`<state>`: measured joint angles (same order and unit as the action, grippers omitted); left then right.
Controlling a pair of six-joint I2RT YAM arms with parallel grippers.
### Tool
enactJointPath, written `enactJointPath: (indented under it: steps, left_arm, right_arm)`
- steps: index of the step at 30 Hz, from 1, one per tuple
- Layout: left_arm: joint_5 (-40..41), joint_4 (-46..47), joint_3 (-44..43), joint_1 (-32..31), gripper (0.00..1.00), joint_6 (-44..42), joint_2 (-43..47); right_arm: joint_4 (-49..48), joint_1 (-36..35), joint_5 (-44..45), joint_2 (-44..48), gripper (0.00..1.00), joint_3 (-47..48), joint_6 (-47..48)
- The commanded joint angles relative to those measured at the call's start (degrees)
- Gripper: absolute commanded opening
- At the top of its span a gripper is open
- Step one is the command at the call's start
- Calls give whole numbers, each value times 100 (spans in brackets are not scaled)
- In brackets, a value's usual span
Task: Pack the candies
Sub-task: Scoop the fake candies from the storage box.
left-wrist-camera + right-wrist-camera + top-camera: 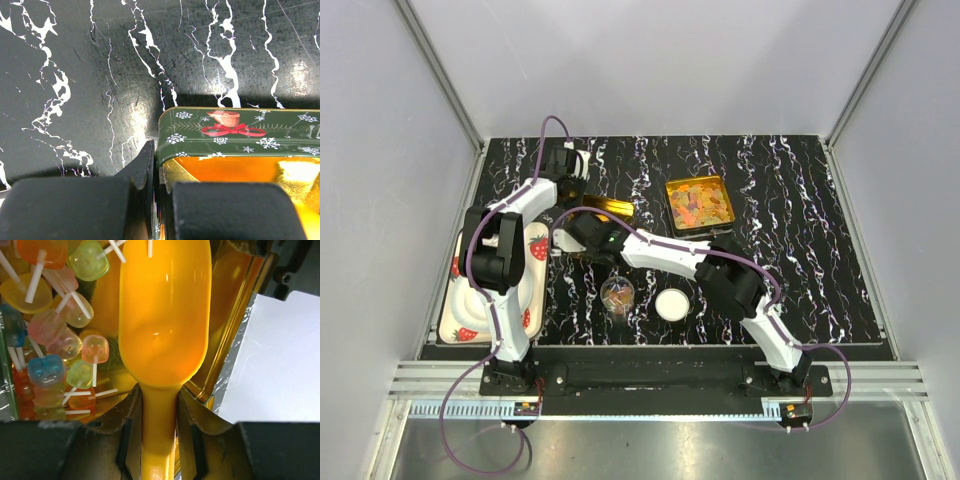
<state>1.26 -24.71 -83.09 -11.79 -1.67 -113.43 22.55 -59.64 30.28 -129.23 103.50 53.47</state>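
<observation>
The candies (55, 335) are small coloured pieces on white sticks, heaped in the front part of a gold-lined tin (232, 315). My right gripper (159, 395) is shut on the handle of a yellow-orange scoop (165, 315), whose bowl reaches into that tin beside the candies. From outside the tin (235, 132) is green with snowflakes and a red bow. My left gripper (157, 165) is shut on its wall at the far left corner. From above, both grippers meet at this tin (610, 209), left gripper (575, 192) and right gripper (585, 230). More candies (700, 205) fill a second gold tin (672, 188) further right.
A small glass jar (617, 294) holding a few candies stands in front of the tins, with a round white lid (671, 304) beside it. A strawberry-patterned plate (460, 315) lies at the left edge, under the left arm. The tabletop (800, 250) is black marble.
</observation>
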Motion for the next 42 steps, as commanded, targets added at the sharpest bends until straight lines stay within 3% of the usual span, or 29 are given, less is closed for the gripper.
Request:
enactJointPath:
  steps: [1,7,14,24,31,42]
  left_arm:
    - [-73,353,12,10,0,-26,295]
    - [-64,353,3,19,0,-35,269]
    - [-55,353,-6,19,0,-35,242]
    - [-38,344,12,19,0,-44,286]
    - [-73,353,3,19,0,-35,286]
    - [-64,353,3,19,0,-26,286]
  right_arm:
    - [-118,-66,-286,99,0,-4,-110]
    - [-751,-101,-338,354,0,-735,541]
    - [-726,-118,-532,504,0,-867,515]
    - [-57,13,-778,196,0,-138,-732]
    - [-329,250,-401,284,0,-190,-1163]
    - [-505,444,-700,592,0,-630,-1612]
